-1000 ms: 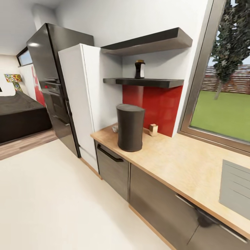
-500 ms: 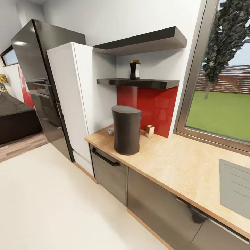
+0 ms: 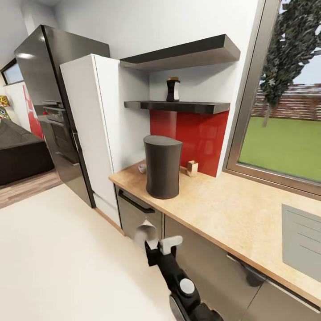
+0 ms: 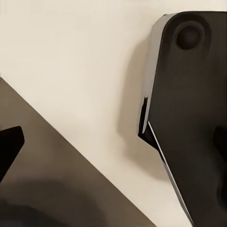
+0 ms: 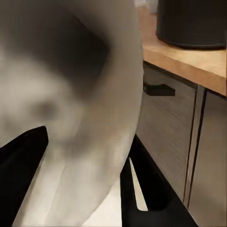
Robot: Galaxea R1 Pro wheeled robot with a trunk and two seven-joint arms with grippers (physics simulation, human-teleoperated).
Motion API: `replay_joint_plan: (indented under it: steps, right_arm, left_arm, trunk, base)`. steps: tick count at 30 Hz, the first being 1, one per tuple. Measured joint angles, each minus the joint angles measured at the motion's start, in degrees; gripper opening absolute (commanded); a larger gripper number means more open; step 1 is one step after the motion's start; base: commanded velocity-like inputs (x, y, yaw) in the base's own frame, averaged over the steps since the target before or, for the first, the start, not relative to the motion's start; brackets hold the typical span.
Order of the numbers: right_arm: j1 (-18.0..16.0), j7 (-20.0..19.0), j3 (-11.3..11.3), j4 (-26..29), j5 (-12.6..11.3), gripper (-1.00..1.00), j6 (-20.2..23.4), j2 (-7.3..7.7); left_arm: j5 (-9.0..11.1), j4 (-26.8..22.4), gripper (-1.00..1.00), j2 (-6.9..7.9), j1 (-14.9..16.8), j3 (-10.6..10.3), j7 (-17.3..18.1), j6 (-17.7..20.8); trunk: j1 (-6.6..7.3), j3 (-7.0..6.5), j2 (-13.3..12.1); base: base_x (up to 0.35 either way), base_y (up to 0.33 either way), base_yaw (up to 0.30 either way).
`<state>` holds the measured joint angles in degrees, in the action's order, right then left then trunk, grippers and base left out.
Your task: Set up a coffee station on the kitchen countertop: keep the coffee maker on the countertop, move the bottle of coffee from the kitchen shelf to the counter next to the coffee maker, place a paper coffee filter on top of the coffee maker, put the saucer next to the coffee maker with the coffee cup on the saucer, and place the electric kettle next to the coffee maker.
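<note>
- The surface, a long pale wood-look top over glossy dark grey cabinets, runs from the tall white cabinet at the far left toward the grey sink at the near right.
- The kitchen shelf, the lower of two dark floating slabs, hangs on the wall above a red panel, over the far end of the surface.
- The coffee maker, a tall dark grey tapered cylinder, stands upright on the surface near its front edge, below the shelves; the right wrist view also catches its base.
- The right hand rises in front of the cabinets, lower than the surface, and pinches a pale paper coffee filter, whose curved wall looms close in the right wrist view.
- The bottle of coffee stands upright on the lower shelf, well above the coffee maker.
- A small white cup-like thing sits on the surface just behind and left of the coffee maker; too small to tell more.
- A small tan block sits by the red panel.
- The left wrist view looks down at pale floor; whether the left hand is spread or pressed together cannot be told.
- Judged step: bringing the filter to the coffee maker. The next move calls for lifting the right hand above the rounded top, centring, then releasing so the filter rests there.
</note>
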<state>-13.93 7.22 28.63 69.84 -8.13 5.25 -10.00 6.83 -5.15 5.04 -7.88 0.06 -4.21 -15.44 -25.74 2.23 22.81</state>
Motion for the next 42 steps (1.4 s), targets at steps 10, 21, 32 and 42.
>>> replay_joint_plan:
  steps: [10,21,32,42]
  right_arm:
    - [-7.05,0.21,-0.45,16.99,-0.16,-1.00,13.30,0.00]
    - [-17.89,0.11,-0.60,17.30,-0.59,-1.00,27.51,0.00]
    - [-18.52,0.06,-0.52,17.12,-0.68,-1.00,29.16,0.00]
    - [-18.52,0.03,-0.30,16.83,-0.63,-1.00,29.09,0.00]
  left_arm:
    - [-0.35,0.08,1.00,0.15,0.00,-0.10,-0.32,0.04]
    - [-0.48,-0.01,1.00,-0.02,0.06,-0.17,-0.56,0.10]
    - [-0.46,-0.09,1.00,-0.37,0.13,-0.09,-0.64,0.14]
    - [-0.38,-0.13,1.00,-0.31,0.18,-0.09,-0.63,0.14]
  trunk:
    - [-0.01,0.00,-0.02]
    - [-0.01,0.00,-0.02]
    - [0.00,0.00,-0.03]
    - [-0.02,0.00,-0.02]
  base:
    - [0.000,0.000,0.000]
    - [0.000,0.000,0.000]
    - [0.056,-0.235,0.000]
    - [-0.052,-0.290,0.000]
